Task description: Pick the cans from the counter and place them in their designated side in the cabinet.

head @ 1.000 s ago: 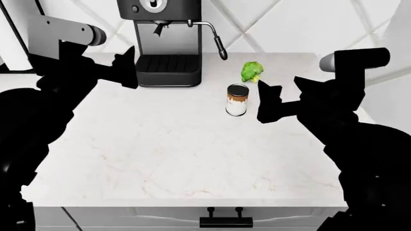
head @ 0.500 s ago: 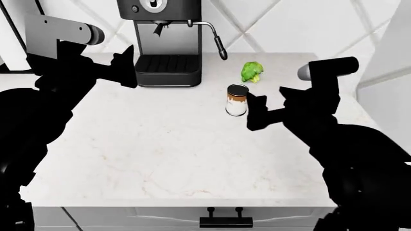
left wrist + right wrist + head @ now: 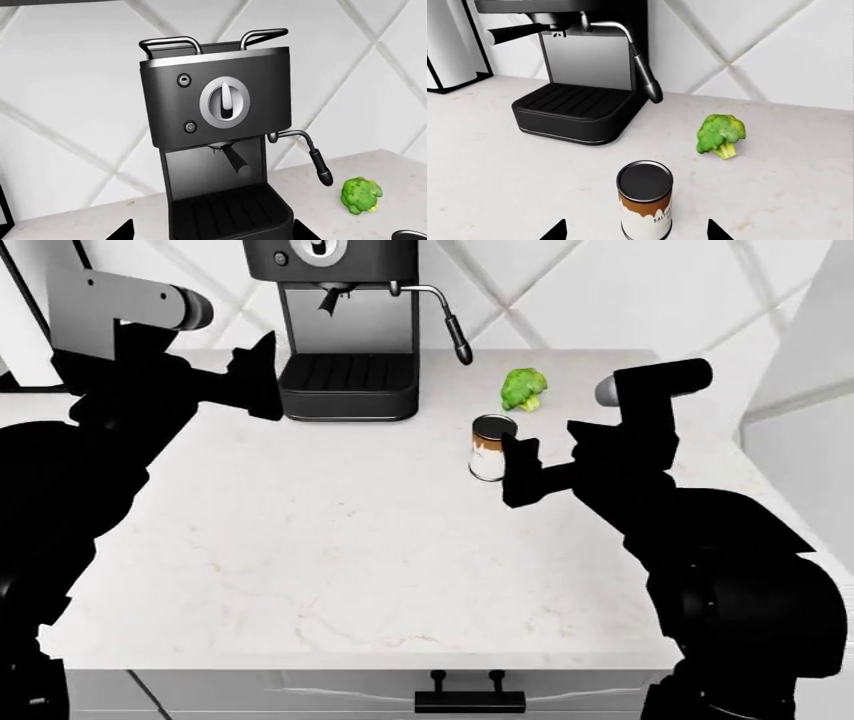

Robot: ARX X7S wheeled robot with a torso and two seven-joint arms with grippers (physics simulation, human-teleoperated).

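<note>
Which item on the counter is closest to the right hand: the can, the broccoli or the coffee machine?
The can: the right hand sits just beside it, open. The broccoli lies farther back, and the coffee machine stands well to the left.

Left arm (image 3: 80,440) matt black, bulky, grey cylindrical housing on top, right arm (image 3: 694,540) matt black, rounded joints, grey-tipped cylinder, pointed black fingertips (image 3: 554,231).
</note>
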